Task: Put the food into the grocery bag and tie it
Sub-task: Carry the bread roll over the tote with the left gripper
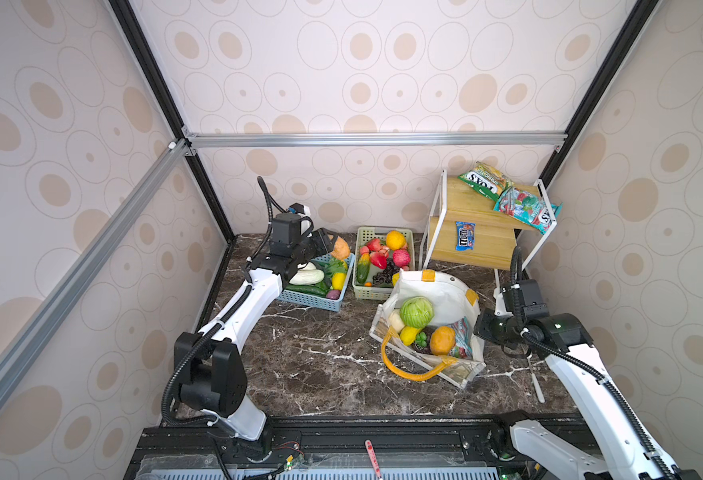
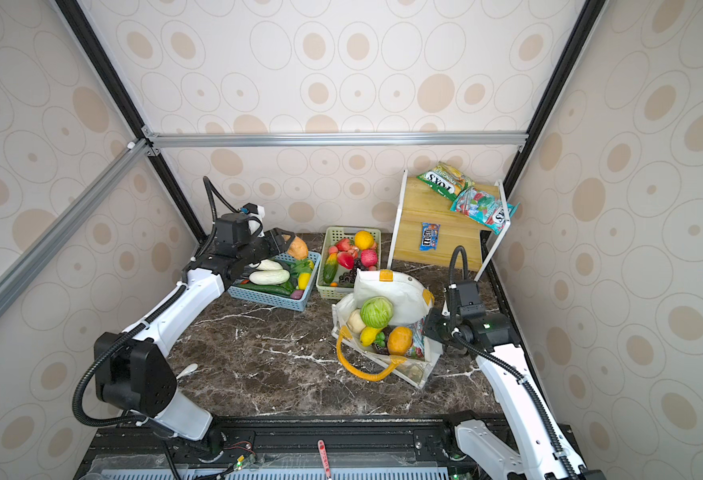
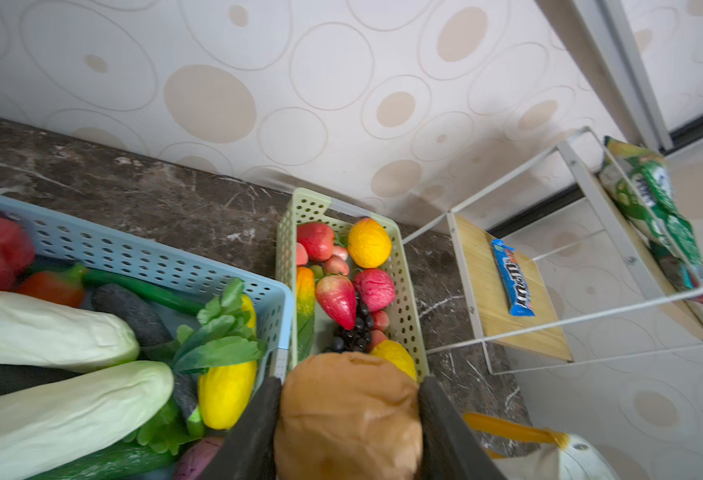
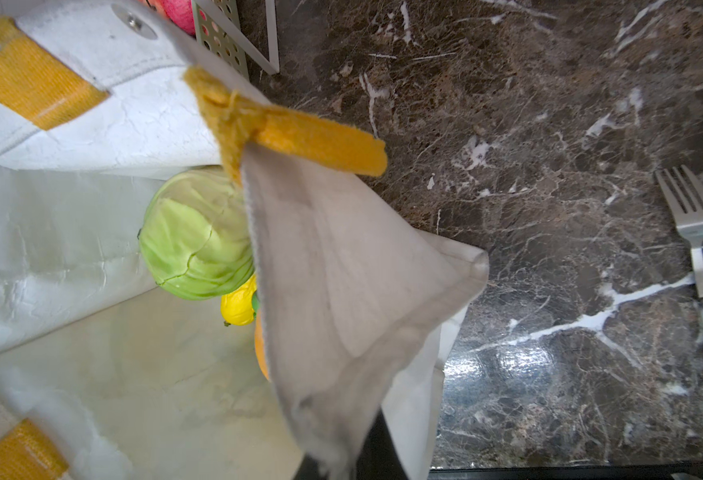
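My left gripper [image 1: 330,245] hangs above the blue basket [image 1: 325,306], shut on a tan-brown, potato-like food piece [image 3: 347,415] that fills the gap between its jaws. The white grocery bag [image 1: 445,291] with yellow-orange handles stands open at the centre right in both top views. Inside it lie a green cabbage [image 1: 416,311], an orange fruit [image 1: 442,340], a yellow piece [image 1: 409,334], a white piece [image 1: 395,321] and a teal packet [image 1: 463,334]. My right gripper [image 1: 482,326] is shut on the bag's right rim; in the right wrist view the cloth [image 4: 341,291] hides its jaws.
The blue basket holds vegetables, and a green basket [image 1: 365,294] beside it holds fruit. A wooden two-level shelf [image 1: 487,249] at the back right carries snack packets [image 1: 485,183] and a blue candy bar [image 1: 465,236]. A fork [image 4: 694,232] lies on the marble right of the bag.
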